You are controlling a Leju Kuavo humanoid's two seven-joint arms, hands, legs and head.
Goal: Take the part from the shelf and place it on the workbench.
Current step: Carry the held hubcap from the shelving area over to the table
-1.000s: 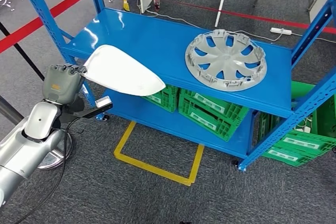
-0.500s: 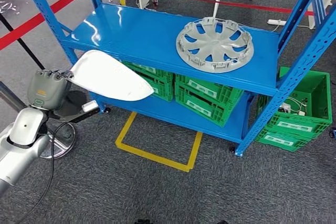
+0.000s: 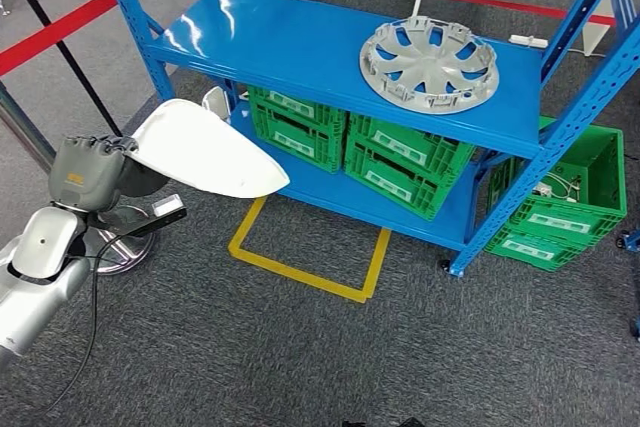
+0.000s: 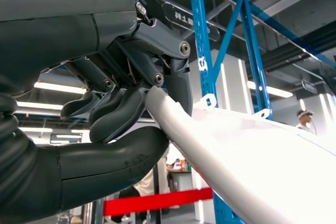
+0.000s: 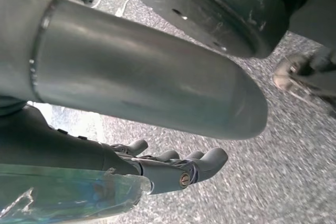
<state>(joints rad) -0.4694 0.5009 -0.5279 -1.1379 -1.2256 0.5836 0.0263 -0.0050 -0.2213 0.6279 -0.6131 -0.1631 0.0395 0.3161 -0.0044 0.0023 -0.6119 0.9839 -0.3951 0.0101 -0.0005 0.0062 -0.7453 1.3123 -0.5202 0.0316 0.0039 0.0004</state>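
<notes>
Head view shows my left hand (image 3: pixel 94 172) gripping the white part (image 3: pixel 204 150) by its rounded edge, clear of the blue shelf (image 3: pixel 317 47) and out over the carpet. It looks light, stiff and slick, so I'd keep thumb and fingers (image 4: pixel 115 114) clamped across that rim. My right hand (image 5: pixel 174 169) hangs with fingers loosely apart, holding nothing.

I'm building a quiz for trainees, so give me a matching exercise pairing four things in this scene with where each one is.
Things:
1. white curved plastic panel
2. grey plastic wheel cover
3. green plastic crates
4. yellow tape rectangle

Places:
A. on the lower shelf of the blue metal rack
B. on the grey carpet
C. held by the left hand
D. on the upper shelf

Pairs: 1-C, 2-D, 3-A, 4-B
</notes>
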